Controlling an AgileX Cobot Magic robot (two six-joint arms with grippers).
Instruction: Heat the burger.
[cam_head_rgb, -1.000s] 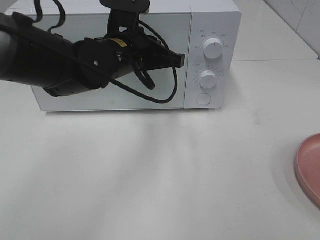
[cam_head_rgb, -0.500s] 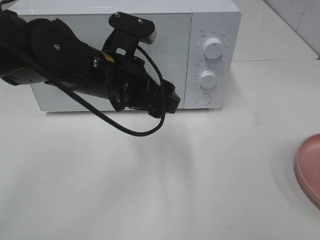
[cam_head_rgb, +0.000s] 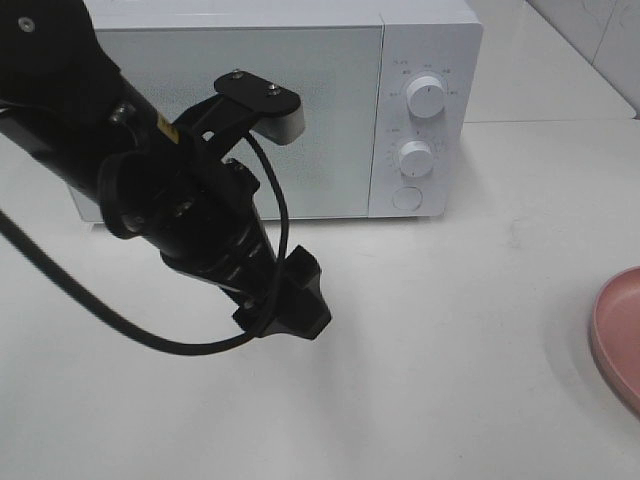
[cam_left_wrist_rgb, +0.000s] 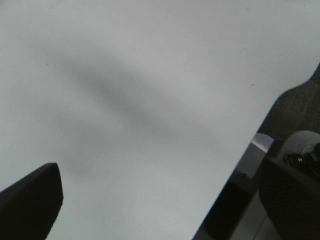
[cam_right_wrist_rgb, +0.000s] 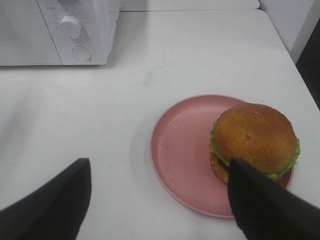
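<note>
On the white table: burger (cam_right_wrist_rgb: 254, 140) sits on the pink plate (cam_right_wrist_rgb: 180, 150), pushed toward one side of it so a good stretch of bare plate shows beside it; the microwave (cam_head_rgb: 300, 100) stands well apart from it, door shut

Burger, how it will handle: my guess is light and soft; the glossy bun would dent under a hard pinch and may be a little slippery; the layers could slide on each other, and the frilly lettuce at the rim would tear or drag if caught

Burger, where to take hold: I would judge a gentle squeeze across the bun's sides, low enough to trap the bottom half too; lifting the plate by its rim looks the safer choice, since nothing gets crushed that way

Burger, which way it points: crown up, sitting level as far as I can see; round from above, so no long axis across the table and any side serves alike; its only axis runs straight up through the stack

Right gripper (cam_right_wrist_rgb: 160, 200): hovers above the plate and holds nothing; jaws spread wide, one dark finger (cam_right_wrist_rgb: 260, 205) just overlapping the burger's edge in its own view; whether it touches I cannot tell

Left gripper (cam_head_rgb: 290, 305): hangs over bare table in front of the microwave, empty; its own view shows the jaws standing far apart with only tabletop between them

Microwave: two white dials (cam_head_rgb: 427, 97) and a round button on the panel
</note>
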